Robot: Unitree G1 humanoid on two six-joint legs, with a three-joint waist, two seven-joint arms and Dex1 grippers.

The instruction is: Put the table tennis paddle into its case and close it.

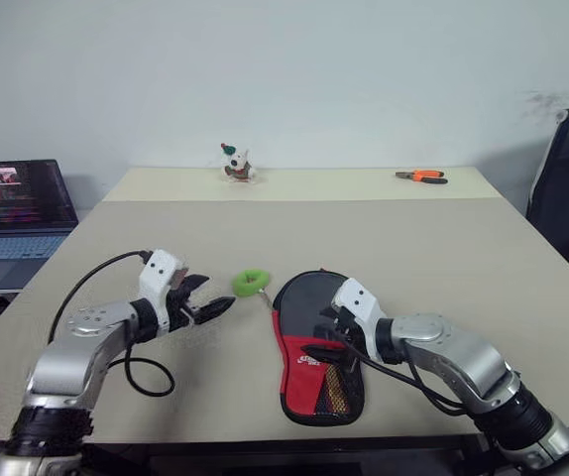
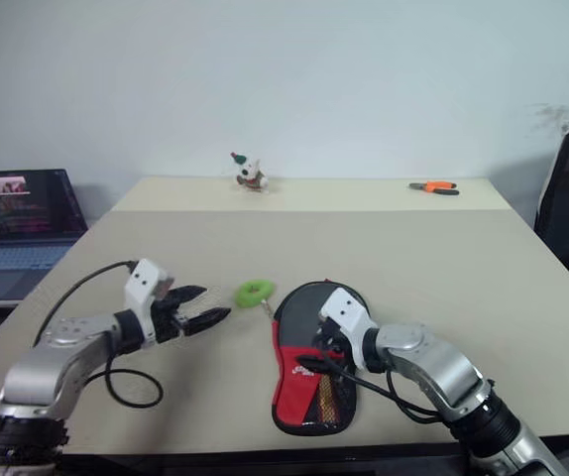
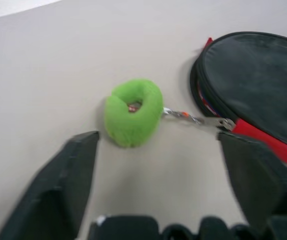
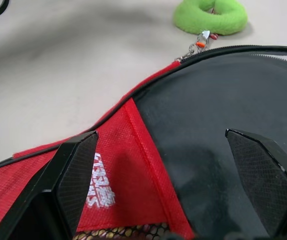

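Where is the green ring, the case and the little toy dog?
green ring (image 3: pixel 133 117): left wrist view, on its fuzzy rim.
case (image 1: pixel 306 302): left eye view, on its black round part.
toy dog (image 1: pixel 236 165): left eye view, on its body.

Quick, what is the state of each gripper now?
Left gripper: open, holding nothing.
Right gripper: open, over the case, holding nothing.

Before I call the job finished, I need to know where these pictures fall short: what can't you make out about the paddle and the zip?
- Paddle: the case looks shut, so its fabric hides whatever is inside.
- Zip along the right edge: the right gripper, fingers open, covers it in the head views.
- White lettering on the red panel: cut off by a finger in the right wrist view, too small elsewhere.
- Green pull tag: blurred in the left wrist view; the left gripper is open beside it.
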